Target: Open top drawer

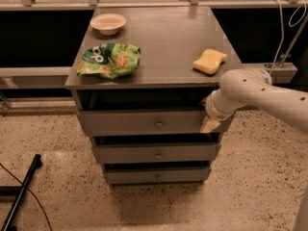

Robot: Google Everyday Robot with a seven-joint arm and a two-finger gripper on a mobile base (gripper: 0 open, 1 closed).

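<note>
The top drawer is the widest of three grey drawers in a grey cabinet, with a small round brass knob at its centre. A dark gap shows above its front. My gripper, cream-tipped at the end of a white arm, is at the right end of the top drawer's front, well to the right of the knob. The arm reaches in from the right and hides the drawer's right corner.
Two narrower drawers sit below. On the cabinet top lie a green snack bag, a white bowl and a yellow sponge. A black pole lies on the speckled floor at left.
</note>
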